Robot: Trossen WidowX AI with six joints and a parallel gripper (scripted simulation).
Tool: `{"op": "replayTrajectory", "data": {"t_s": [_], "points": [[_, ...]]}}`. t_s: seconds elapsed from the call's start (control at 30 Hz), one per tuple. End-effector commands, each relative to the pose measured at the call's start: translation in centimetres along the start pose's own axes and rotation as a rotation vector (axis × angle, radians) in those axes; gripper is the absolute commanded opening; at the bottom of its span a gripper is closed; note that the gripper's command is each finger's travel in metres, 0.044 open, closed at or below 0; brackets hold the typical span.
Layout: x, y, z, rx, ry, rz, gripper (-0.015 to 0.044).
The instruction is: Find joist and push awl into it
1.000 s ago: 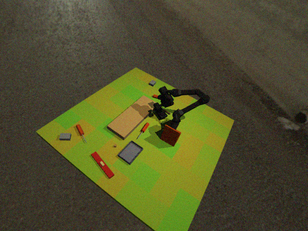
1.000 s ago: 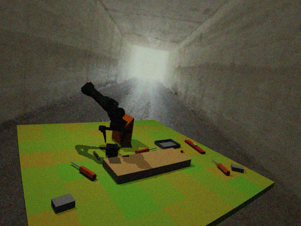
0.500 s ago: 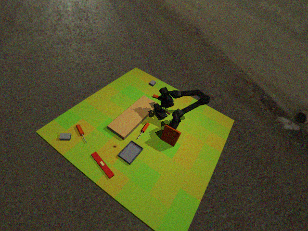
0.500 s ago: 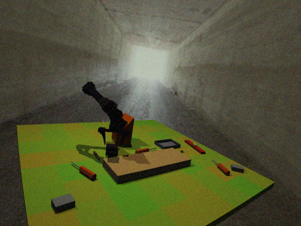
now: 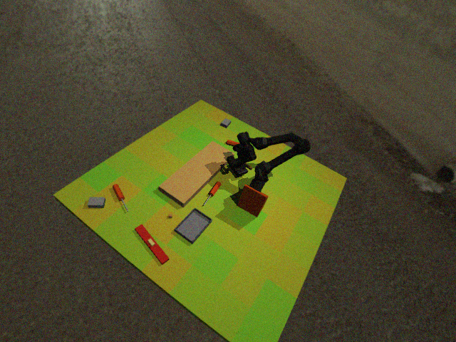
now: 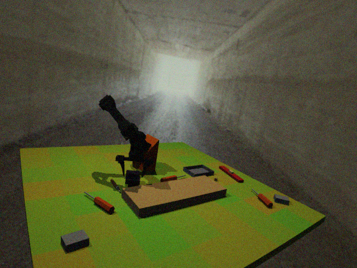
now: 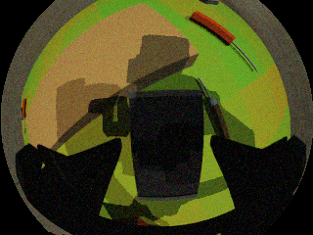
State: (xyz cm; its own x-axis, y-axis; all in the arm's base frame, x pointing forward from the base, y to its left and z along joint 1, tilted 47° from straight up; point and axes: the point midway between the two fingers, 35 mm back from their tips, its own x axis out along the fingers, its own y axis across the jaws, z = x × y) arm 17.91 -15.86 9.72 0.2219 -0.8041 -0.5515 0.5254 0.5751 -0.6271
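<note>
The stud finder (image 5: 239, 171) (image 6: 133, 179) (image 7: 167, 152), a dark box, stands on the mat beside the panel's near end. My gripper (image 6: 131, 172) (image 7: 167, 143) is open and points down over it; in the wrist view the box shows between the two fingers, with nothing gripped. The awl (image 6: 115, 184) (image 7: 218, 117), with a thin tip and dark brown handle, lies close beside the stud finder; the arm mostly hides it in the top view. The tan floor panel (image 5: 191, 177) (image 6: 184, 190) (image 7: 93, 64) lies flat, partly shadowed. The grey tray (image 5: 182, 236) (image 6: 189, 173) holds nothing.
An orange screwdriver (image 5: 214, 189) (image 6: 168, 178) lies between panel and tray. Others (image 5: 117, 192) (image 6: 104, 205) (image 7: 212, 27) lie beyond the panel's ends. A red level (image 5: 151, 244) (image 6: 231, 173) lies past the tray. Grey blocks (image 5: 96, 201) (image 6: 75, 240) sit near the mat's edges.
</note>
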Motion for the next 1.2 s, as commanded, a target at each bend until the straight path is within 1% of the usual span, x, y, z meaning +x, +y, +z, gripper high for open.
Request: {"op": "replayTrajectory", "data": {"t_s": [0.0,0.23,0.3,0.73,1.1,1.13,1.17], "points": [[0.61,0.13,-0.34,-0.012,0.005,0.004,0.044],[1.39,-0.04,-0.62,-0.014,0.0,-0.001,0.044],[1.39,-0.04,-0.62,-0.014,0.0,-0.001,0.0387],[1.39,-0.04,-0.62,-0.014,0.0,-0.001,0.0301],[0.6,0.07,-0.36,-0.013,0.003,0.002,0.0012],[0.51,0.08,-0.32,-0.013,0.003,0.002,0.0],[0.41,0.09,-0.29,-0.013,0.003,0.002,0.0]]}}
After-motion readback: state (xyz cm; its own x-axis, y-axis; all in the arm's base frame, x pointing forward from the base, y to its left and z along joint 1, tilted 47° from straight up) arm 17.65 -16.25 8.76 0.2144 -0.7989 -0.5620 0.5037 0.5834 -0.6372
